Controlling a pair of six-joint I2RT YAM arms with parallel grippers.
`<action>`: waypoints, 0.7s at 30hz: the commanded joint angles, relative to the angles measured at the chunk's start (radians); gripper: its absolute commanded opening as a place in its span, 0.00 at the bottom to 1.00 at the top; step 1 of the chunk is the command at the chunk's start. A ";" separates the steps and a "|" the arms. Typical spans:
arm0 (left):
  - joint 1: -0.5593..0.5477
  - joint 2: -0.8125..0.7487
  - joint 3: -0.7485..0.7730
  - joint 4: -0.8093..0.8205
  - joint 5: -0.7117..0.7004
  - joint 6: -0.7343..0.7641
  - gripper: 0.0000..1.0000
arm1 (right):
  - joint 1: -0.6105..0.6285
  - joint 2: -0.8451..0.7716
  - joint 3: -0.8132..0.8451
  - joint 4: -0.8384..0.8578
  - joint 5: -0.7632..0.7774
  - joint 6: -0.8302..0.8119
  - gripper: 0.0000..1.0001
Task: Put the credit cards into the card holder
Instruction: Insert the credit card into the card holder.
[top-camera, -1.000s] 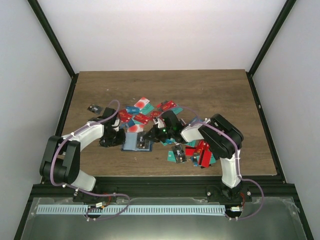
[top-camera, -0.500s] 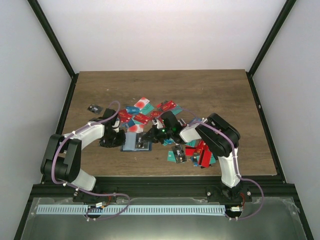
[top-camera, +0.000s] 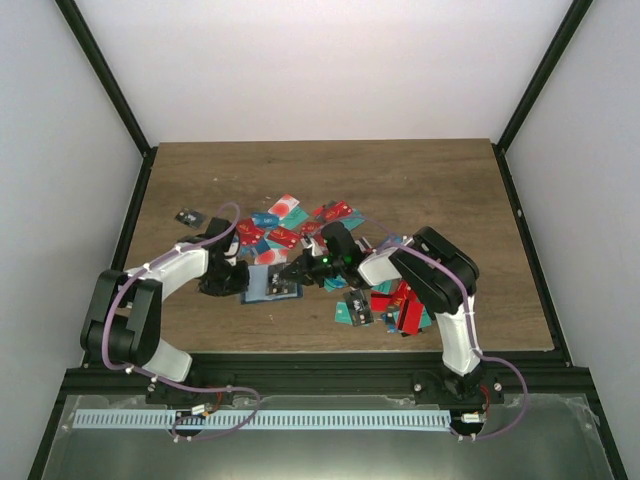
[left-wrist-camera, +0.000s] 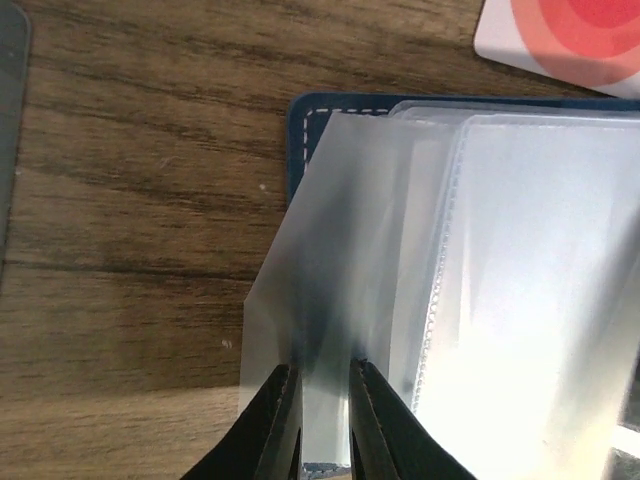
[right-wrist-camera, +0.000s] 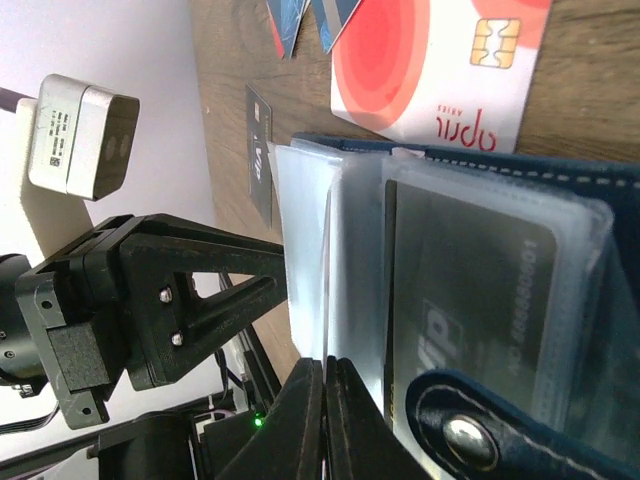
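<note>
The navy card holder (top-camera: 272, 286) lies open on the table with its clear sleeves fanned up. My left gripper (top-camera: 238, 280) is at its left edge. In the left wrist view its fingertips (left-wrist-camera: 282, 385) stand a narrow gap apart over one clear sleeve (left-wrist-camera: 340, 250), which shows between them. My right gripper (right-wrist-camera: 327, 365) comes in from the right (top-camera: 297, 272), jaws pressed together on the edge of a clear sleeve (right-wrist-camera: 305, 250). A black credit card (right-wrist-camera: 470, 290) sits inside a sleeve. Loose credit cards (top-camera: 290, 225) lie beyond the holder, and more (top-camera: 385, 300) lie on its right.
A white card with red circles (left-wrist-camera: 570, 40) lies just past the holder's far edge (right-wrist-camera: 440, 70). A black credit card lies alone at the left. The left arm's gripper body (right-wrist-camera: 170, 300) stands close beside the sleeves in the right wrist view.
My right gripper has edged slightly left over the holder. The left arm has barely moved.
</note>
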 joint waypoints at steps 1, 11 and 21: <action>0.002 -0.023 0.036 -0.041 -0.032 0.002 0.16 | 0.019 0.031 0.033 0.053 -0.019 0.020 0.01; 0.013 0.023 0.060 -0.047 -0.046 0.017 0.18 | 0.023 0.072 0.071 0.059 -0.018 0.023 0.01; 0.056 0.028 0.086 -0.042 -0.056 0.027 0.19 | 0.023 0.018 0.025 -0.017 0.041 0.063 0.01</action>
